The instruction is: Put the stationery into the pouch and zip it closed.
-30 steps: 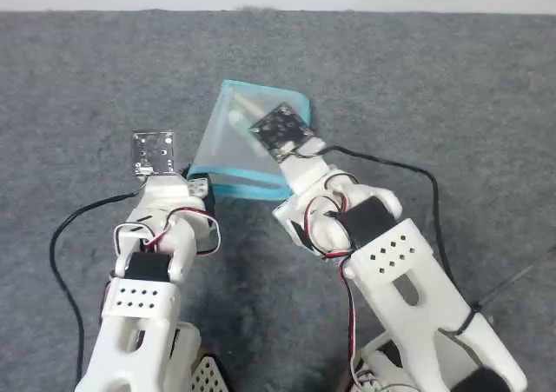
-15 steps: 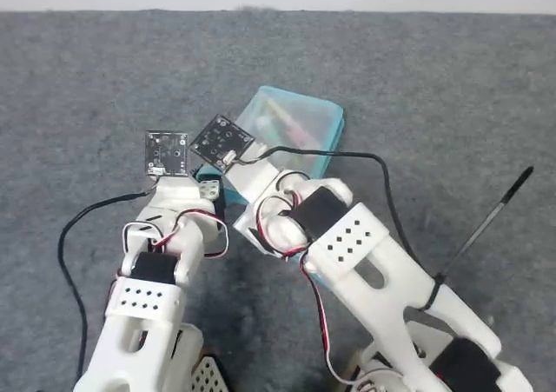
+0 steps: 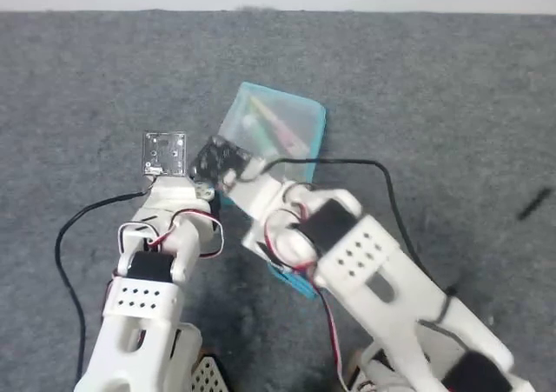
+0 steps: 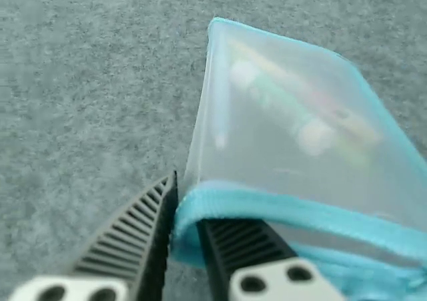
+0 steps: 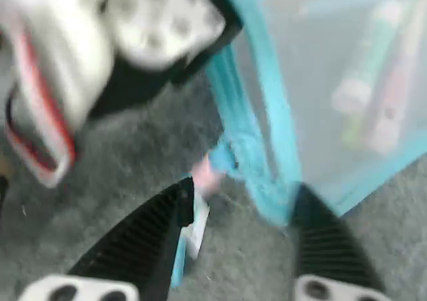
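Left pincer is clenched on the teal zipper band at one corner of the pouch, basically pinning it in place. The right pincer is spread wide with a bunched bit of that same band sitting between its jaws, not pinched as far as I can tell. In the high view the pouch lies on the grey tabletop just above the centre of the frame, and both arms meet at its lower-left end. The stationery, looks like a few pens or markers, is already inside; you can see it through the frosted side. So my read is we're on the zipping step: one arm anchors, and the other needs to close on the slider and drag it along the band. Can't pick out the slider for sure, so finding it is probably the fiddly part. No brand, label or readable writing that I can make out.
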### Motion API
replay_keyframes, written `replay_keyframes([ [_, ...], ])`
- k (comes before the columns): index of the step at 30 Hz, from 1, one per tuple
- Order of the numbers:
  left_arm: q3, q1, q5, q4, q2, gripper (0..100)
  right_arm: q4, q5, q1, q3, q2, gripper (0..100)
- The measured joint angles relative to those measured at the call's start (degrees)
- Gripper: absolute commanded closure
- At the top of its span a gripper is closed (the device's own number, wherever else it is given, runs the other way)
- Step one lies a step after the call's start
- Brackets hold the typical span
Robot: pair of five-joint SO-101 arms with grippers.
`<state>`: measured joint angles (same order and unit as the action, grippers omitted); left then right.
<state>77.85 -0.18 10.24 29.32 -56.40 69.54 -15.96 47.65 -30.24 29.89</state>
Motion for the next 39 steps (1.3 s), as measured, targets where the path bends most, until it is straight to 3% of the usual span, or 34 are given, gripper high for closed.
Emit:
replay_keyframes([
  [9,-1.8,-0.1,-1.2,3.5,0.0,99,-8.3,-10.6,-9.3,-21.5,19.6,63.8],
  [18,-1.8,-0.1,-1.2,5.0,0.0,99,-27.7,-20.3,-10.1,-33.9,20.0,64.1],
  [27,-1.8,-0.3,-1.2,5.0,0.0,99,-36.7,-23.1,-10.5,-34.6,15.1,64.2],
  [39,-1.8,-0.6,-1.2,5.0,0.0,99,-44.7,-23.3,-13.2,-25.5,1.9,88.7],
])
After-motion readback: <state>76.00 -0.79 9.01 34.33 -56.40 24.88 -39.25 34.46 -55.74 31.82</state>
